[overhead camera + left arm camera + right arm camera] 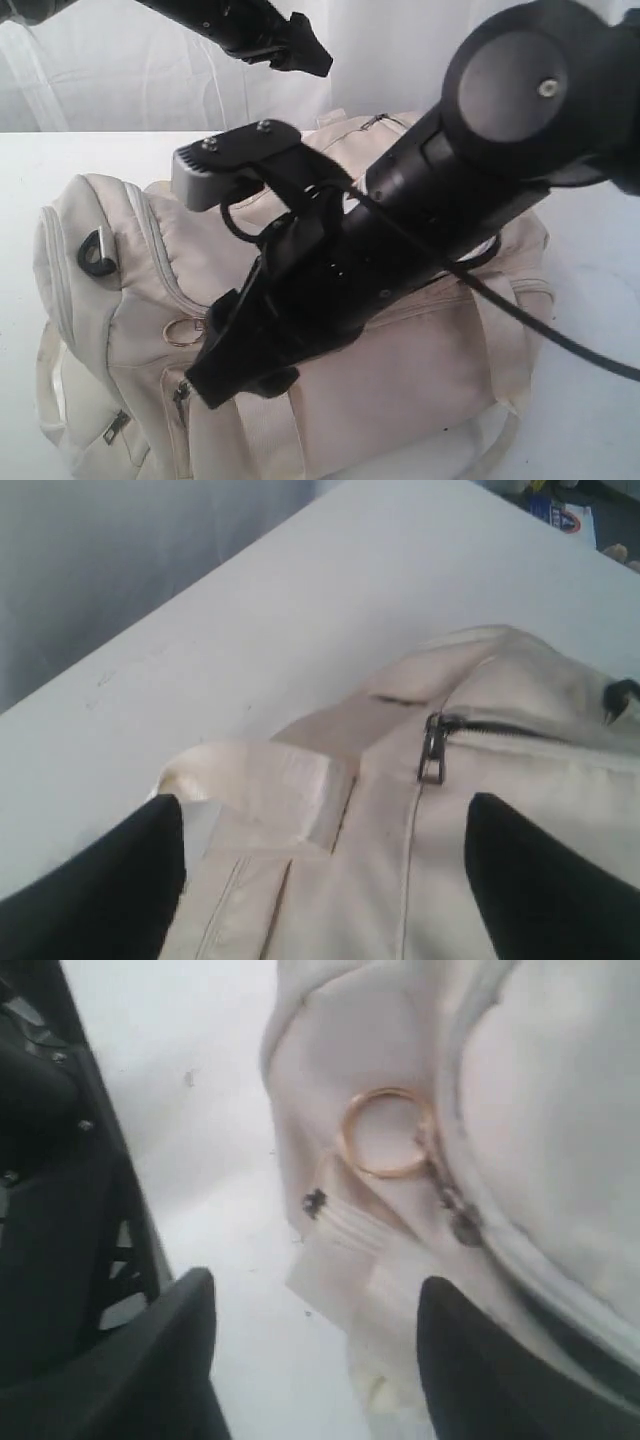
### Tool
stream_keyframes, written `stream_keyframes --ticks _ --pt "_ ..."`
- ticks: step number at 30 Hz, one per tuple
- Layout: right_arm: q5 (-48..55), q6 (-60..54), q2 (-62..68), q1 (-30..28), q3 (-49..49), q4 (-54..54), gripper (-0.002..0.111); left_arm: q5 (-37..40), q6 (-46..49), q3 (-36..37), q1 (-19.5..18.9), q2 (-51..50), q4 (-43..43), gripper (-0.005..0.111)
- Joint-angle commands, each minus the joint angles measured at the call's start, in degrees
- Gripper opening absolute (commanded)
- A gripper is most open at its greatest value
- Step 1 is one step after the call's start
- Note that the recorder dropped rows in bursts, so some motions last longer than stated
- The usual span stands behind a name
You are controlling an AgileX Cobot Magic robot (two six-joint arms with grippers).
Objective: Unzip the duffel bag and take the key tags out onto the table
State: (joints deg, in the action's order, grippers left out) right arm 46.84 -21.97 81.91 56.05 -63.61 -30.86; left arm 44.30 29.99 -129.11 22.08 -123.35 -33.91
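Black hard plastic nearest: right arm (470, 200), thick and jointed, slanting from two o'clock down to seven o'clock across the exterior view, a grey moulded block (200, 175) bolted on its upper side, thin black cable (560, 340) trailing off toward four o'clock. Ends in the right gripper (235, 375), fingers part open with nothing between them, low over the front of the duffel bag (400, 410) at seven o'clock; contact with the fabric not clear. Just beside it, a thin brass-coloured ring (185, 332) hung at a small dark zipper tab (462, 1225). Bag lying on the table (40, 180), smooth, flat and white: cream-white fabric, soft and rumpled, rounded ends, stitched seams, a black D-ring (95, 252) on the end at nine o'clock. Pale webbing handle (270, 780) folded flat against the side, a dark metal pull (433, 755) hanging at the end of a grey zipper line (500, 728). Farther back, at twelve o'clock, the left gripper (305, 55), high above the bag, black tapered fingers held wide apart, gripping nothing. Behind everything, creased white cloth (120, 70).
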Motion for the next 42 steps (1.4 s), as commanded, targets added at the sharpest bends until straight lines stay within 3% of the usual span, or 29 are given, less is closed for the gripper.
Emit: stream_keyframes --ticks 1,7,12,15,21,25,30,33,37,39,42 --pt "0.74 12.29 -5.33 -0.09 -0.63 16.07 0.056 7.70 -2.32 -0.31 -0.32 3.08 6.44 0.074" --pt "0.74 23.50 -11.62 -0.09 -0.63 28.43 0.056 16.23 -2.48 -0.31 -0.32 7.31 10.73 0.067" --pt "1.57 25.82 -14.68 -0.09 -0.63 29.50 0.056 25.66 -3.46 -0.31 -0.32 11.06 16.79 0.059" --pt "2.05 25.82 -15.40 -0.09 -0.63 29.50 0.056 25.66 -7.03 0.91 -0.32 13.63 19.60 0.050" --pt "4.29 27.20 -15.42 -0.09 -0.52 29.26 0.056 25.66 -6.36 13.61 -0.32 25.82 17.98 0.019" --pt "4.74 27.20 -15.42 -0.09 -0.27 29.26 0.056 25.66 -5.53 26.35 -0.20 36.16 17.69 0.000" --pt "4.51 27.20 -15.42 -0.09 -0.30 29.21 0.056 22.78 -1.58 46.85 -0.19 49.00 15.23 0.000" --pt "4.36 26.24 -15.42 -0.09 -0.30 29.21 0.056 18.28 6.26 57.55 -0.19 55.75 10.16 0.000" --pt "3.15 15.48 -14.73 -0.09 -0.30 29.36 0.056 12.94 20.63 67.37 -0.19 59.36 -1.74 0.000" --pt "2.71 10.94 -13.92 -0.09 -0.30 29.36 0.056 12.92 26.69 69.61 -0.19 59.47 -5.25 0.005" --pt "2.36 8.58 -12.15 -0.09 -0.30 29.36 0.056 11.93 30.09 72.03 -0.11 59.28 -7.34 0.026"
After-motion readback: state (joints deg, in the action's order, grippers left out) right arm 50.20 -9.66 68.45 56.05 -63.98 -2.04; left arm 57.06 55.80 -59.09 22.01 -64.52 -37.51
